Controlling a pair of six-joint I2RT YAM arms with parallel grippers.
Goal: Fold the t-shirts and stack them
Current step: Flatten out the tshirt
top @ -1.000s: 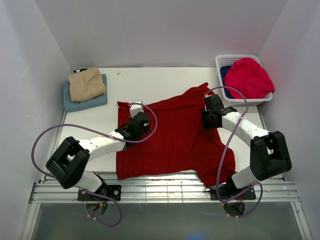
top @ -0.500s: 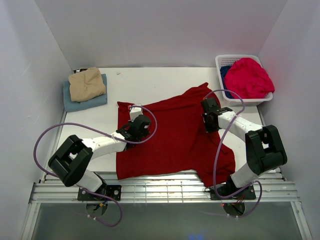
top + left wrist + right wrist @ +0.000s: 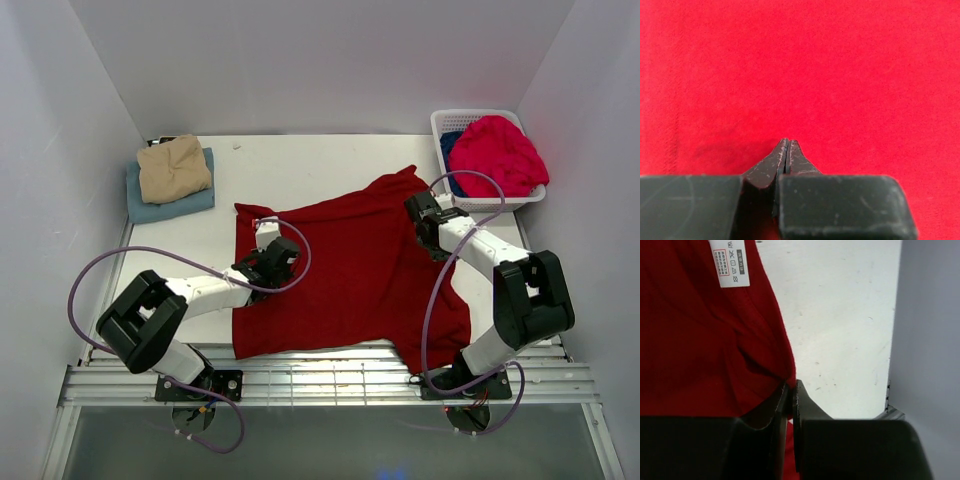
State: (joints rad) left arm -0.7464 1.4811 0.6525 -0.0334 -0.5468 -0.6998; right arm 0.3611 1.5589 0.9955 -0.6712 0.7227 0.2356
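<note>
Near edge: hem of dark red shirt (image 3: 350, 260) lies along the near side of the worktop (image 3: 320, 165); its near-right corner reaches the front rail.
Shirt state: spread over mid worktop but skewed, not square; far-right part peaks toward the basket. Not folded yet.
L gripper: left gripper (image 3: 787, 142) is closed, tips together, down over the shirt's left part, inside the edge. Wrist view shows only flat red cloth around the tips; can't tell if any cloth is pinched.
R gripper: right gripper (image 3: 791, 385) is clamped on the shirt's right edge, cloth running in between the jaws. Bare worktop just beside it; care label (image 3: 730, 262) further along, so inside face shows there.
Step (judged): getting hold of both sides to straighten the shirt before the 1st fold.
How to do well: R grip is thin, right at the edge, so pull slow and low or it slips. L needs a sure pinch before any lift. Move both arms together, keep cloth taut, watch the crease beside the R jaws.
Far left: tan shirt (image 3: 174, 167) folded on top of light blue shirt (image 3: 175, 200), well apart from the work.
Far right: basket (image 3: 470, 118) holds pink-red shirt (image 3: 505, 155), bunched; deep blue shirt (image 3: 450, 145) peeks out beside it.
</note>
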